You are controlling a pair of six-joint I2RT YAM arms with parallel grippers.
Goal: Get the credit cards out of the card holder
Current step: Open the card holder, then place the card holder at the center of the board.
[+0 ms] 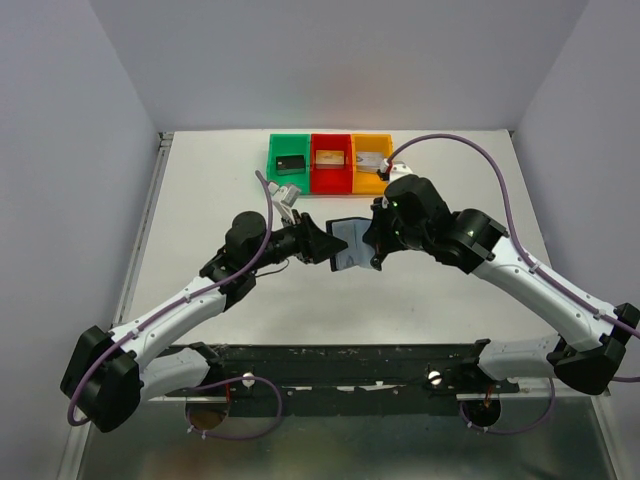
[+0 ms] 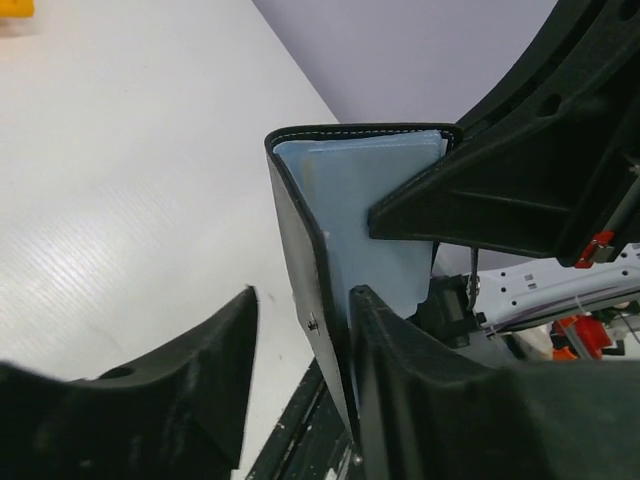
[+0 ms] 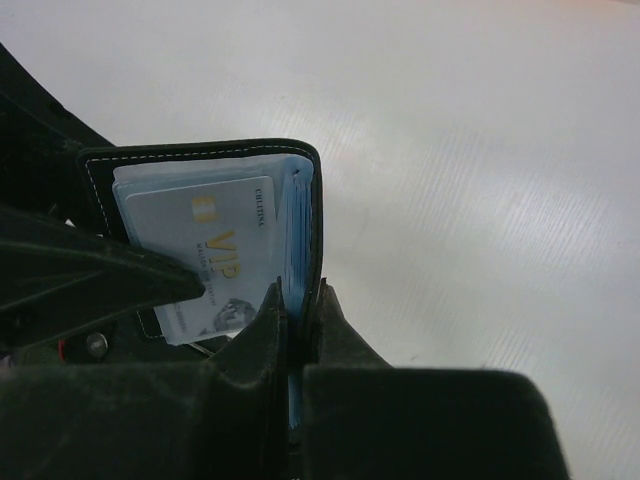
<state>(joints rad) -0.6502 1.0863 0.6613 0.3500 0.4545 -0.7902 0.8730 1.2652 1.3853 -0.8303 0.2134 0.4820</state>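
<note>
The card holder (image 1: 350, 246) is a black bifold wallet with blue-grey lining, held open above the table between both arms. My right gripper (image 3: 300, 298) is shut on one flap (image 3: 312, 215) of it. A pale silver-grey credit card (image 3: 215, 250) marked VIP sticks out of a slot on the other flap. My left gripper (image 2: 305, 295) stands open astride that black flap (image 2: 305, 250): one finger (image 2: 410, 380) lies inside against the lining and across the card, and the other finger (image 2: 190, 390) is outside with a gap. In the top view the left gripper (image 1: 325, 243) and right gripper (image 1: 377, 240) face each other.
At the back of the table stand a green bin (image 1: 275, 150), a red bin (image 1: 318, 182) and a yellow bin (image 1: 360, 184) side by side, each with a small block inside. A black rail (image 1: 330, 362) runs along the near edge.
</note>
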